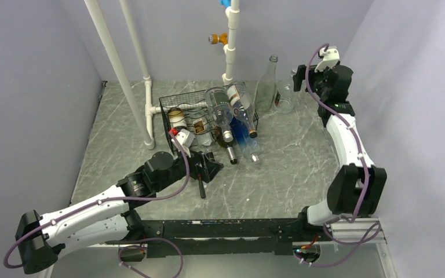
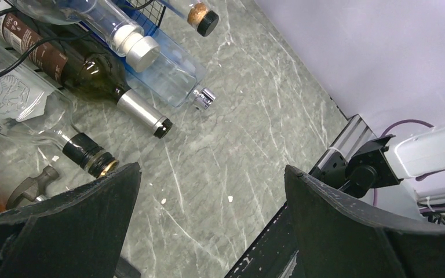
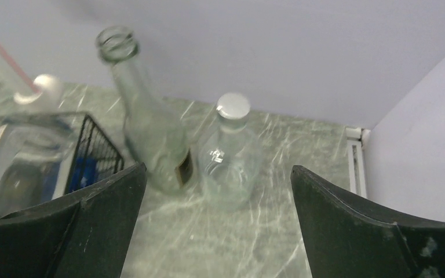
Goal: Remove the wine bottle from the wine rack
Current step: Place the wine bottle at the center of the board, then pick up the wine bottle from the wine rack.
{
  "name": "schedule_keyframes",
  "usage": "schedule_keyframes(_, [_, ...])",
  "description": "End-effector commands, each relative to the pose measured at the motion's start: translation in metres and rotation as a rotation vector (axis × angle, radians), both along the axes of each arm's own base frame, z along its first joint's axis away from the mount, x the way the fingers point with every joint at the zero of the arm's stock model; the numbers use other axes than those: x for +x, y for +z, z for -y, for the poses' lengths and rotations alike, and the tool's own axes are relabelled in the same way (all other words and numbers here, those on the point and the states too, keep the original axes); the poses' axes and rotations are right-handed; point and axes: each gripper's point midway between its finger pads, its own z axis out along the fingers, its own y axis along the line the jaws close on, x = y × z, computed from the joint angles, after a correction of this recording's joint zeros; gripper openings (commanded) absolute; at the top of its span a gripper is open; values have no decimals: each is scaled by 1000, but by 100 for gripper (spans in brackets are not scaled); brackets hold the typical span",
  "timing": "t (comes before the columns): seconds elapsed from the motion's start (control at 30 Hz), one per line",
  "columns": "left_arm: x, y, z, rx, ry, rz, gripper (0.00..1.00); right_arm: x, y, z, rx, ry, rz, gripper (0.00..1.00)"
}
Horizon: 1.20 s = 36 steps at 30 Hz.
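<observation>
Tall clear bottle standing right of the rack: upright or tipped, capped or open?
Upright and uncapped: the tall clear bottle stands on its base, neck straight up, its mouth open at top.

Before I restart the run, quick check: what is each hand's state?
Left hand: open, holding nothing.
Right hand: open, holding nothing.

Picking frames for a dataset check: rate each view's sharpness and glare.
Top external: sharp, even light, wine rack wires distinct. Left wrist: the dark wine bottle is crisp, small glint on the chrome cap; the open left claw is dark and featureless. Right wrist: soft overall, the open-necked bottle and the capped bottle both blurred.
</observation>
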Motion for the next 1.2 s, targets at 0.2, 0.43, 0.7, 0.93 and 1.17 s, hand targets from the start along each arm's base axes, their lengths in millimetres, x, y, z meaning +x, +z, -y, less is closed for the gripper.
schedule_keyframes(0.2, [16, 29, 8, -41, 14, -44, 99, -111, -21, -44, -62, 301, -145, 100])
schedule_keyframes(0.43, [41, 27, 10, 25, 120, -127, 99, -162, -54, -57, -33, 393, -206, 100])
schedule_keyframes(0.7, [78, 22, 7, 156, 336, -235, 99, -178, -57, -53, 37, 421, -181, 100])
schedule_keyframes(0.93, [114, 11, 18, 327, 460, -266, 97, -180, -59, -50, 19, 413, -171, 100])
schedule_keyframes(1.17, [145, 1, 28, 419, 553, -254, 91, -178, -58, -46, 3, 388, -167, 100])
